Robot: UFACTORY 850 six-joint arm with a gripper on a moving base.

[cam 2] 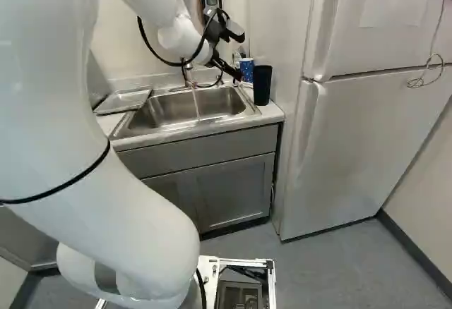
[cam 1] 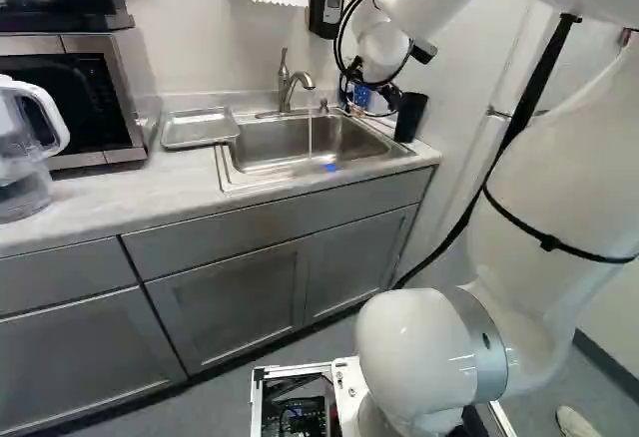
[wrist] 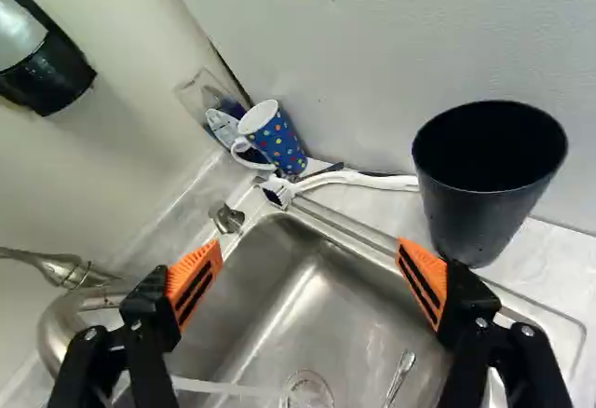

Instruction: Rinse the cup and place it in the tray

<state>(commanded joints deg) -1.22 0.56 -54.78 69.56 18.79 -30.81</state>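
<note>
Spread well apart, the orange-padded fingers [wrist: 193,282] of the gripper [cam 2: 232,73] stand over the sink [wrist: 358,333]. Ahead of them, in the corner, is the blue polka-dotted mug [wrist: 279,143]. A black tumbler [wrist: 480,212] stands just beyond one finger; the running faucet [wrist: 63,319] is beside the other. Past the faucet, across the sink from the fingers, lies the metal tray [cam 1: 200,130].

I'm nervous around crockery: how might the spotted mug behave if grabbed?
The mug looks hard-walled, so probably stiff. Taller than wide, it may tip if nudged; its handle, out to one side, could make it turn in a grip.
</note>
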